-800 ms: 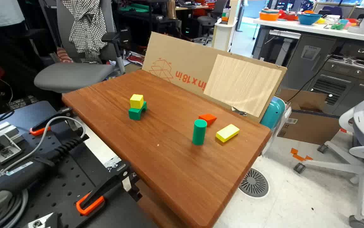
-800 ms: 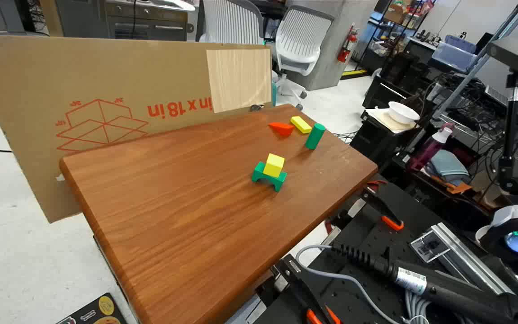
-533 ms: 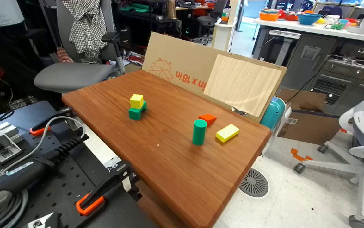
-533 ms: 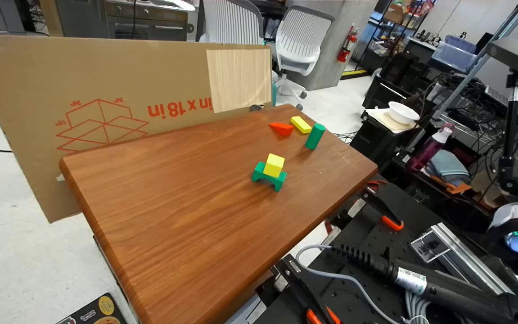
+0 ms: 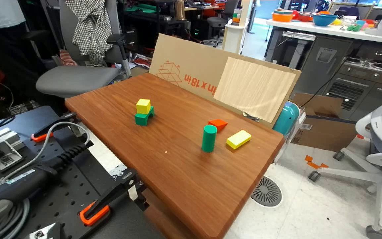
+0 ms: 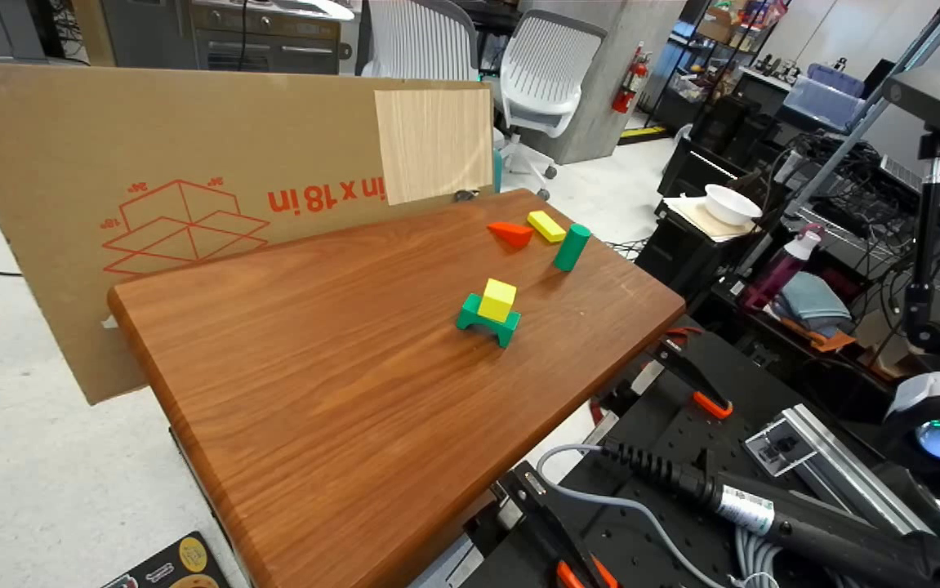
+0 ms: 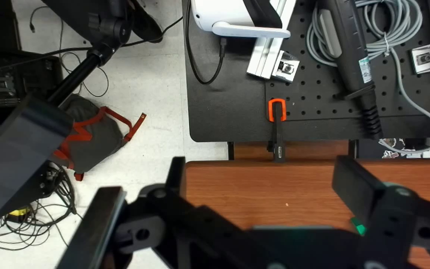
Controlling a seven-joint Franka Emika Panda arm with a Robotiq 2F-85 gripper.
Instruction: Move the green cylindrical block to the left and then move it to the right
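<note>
Green cylinder [image 5: 209, 139]: stood upright on the table [image 5: 177, 169] near the yellow bar [image 5: 239, 139]; flat base presumably prevented rolling.
Gripper [image 7: 262, 177]: spread wide, holding nothing, probably leaving room for the grasp.
Yellow cube [image 5: 143, 106]: rested on the green arch [image 5: 141, 119].

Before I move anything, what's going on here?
The gripper, seen only in the wrist view, is open and holds nothing. The green cylinder, the block to move left and then right, stands upright on the table, near the red wedge and yellow slab, touching neither. Farther off, a yellow cube sits on a green arch. Whether any of the move is done, I can't tell.
</note>
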